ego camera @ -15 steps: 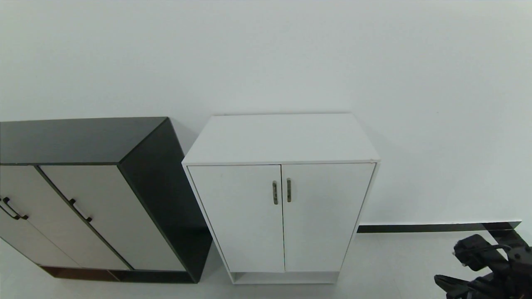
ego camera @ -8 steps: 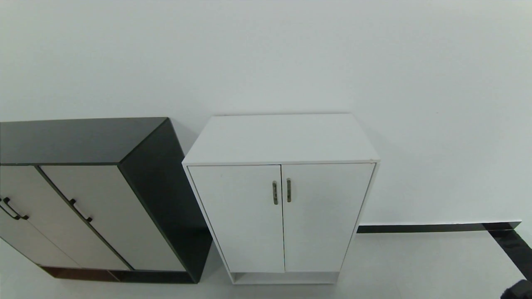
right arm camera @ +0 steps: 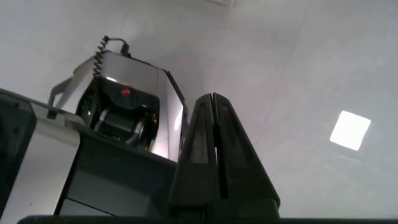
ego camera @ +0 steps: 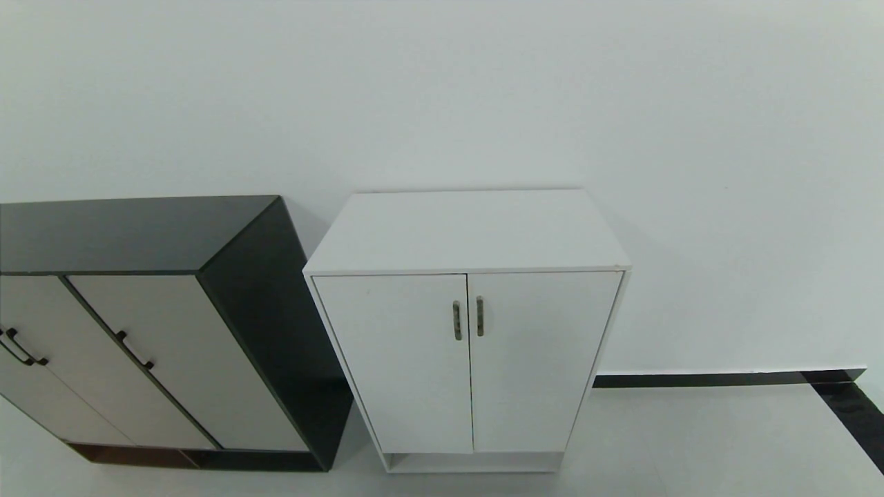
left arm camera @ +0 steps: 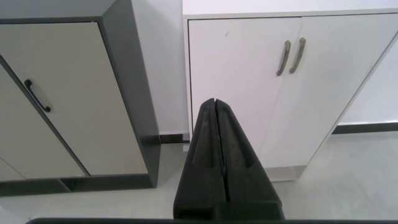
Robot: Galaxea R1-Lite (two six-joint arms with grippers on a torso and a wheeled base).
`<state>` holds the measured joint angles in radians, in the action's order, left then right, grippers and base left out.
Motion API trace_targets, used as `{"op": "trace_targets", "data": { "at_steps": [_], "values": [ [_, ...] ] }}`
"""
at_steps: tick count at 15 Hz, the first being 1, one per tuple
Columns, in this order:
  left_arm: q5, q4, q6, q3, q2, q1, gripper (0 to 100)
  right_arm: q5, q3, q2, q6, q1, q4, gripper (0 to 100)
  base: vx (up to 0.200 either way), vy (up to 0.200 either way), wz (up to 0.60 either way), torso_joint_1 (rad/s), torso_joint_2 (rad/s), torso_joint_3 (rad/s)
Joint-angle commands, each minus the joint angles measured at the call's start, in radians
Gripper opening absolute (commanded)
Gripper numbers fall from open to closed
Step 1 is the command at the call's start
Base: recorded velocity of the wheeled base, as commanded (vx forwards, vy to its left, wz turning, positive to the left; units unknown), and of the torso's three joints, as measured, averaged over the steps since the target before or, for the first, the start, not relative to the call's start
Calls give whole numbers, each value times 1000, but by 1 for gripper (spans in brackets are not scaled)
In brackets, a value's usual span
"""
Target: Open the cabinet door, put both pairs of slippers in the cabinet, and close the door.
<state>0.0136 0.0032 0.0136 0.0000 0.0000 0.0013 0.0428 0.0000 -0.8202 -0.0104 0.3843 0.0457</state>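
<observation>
Presently both jaws sit closed, empty; white cabinet (ego camera: 469,359) doors closed, floor (ego camera: 690,442) beside its right edge.

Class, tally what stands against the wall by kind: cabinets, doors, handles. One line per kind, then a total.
Cabinets: 2, the white cabinet and the black cabinet
Doors: 5, two white doors, three beige doors
Handles: 5, two grey handles, three black handles
Total: 12

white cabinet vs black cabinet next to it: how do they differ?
The white cabinet is white all over; the black cabinet has a black carcass with pale doors. The white cabinet's handles are grey; the black cabinet's handles are black. Both stand against the wall with doors shut.
</observation>
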Motion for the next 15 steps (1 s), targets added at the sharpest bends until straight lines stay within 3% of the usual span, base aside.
{"op": "trace_targets", "data": {
  "at_steps": [1, 5, 15],
  "values": [
    [0, 0, 0, 0, 2, 0, 0, -54, 0, 49, 9, 12, -41, 0, 0, 0, 0, 0, 0, 0],
    [0, 0, 0, 0, 2, 0, 0, -57, 0, 118, 9, -30, -46, 0, 0, 0, 0, 0, 0, 0],
    [-1, 0, -1, 0, 0, 0, 0, -55, 0, 498, 7, -335, -46, 0, 0, 0, 0, 0, 0, 0]
  ]
}}
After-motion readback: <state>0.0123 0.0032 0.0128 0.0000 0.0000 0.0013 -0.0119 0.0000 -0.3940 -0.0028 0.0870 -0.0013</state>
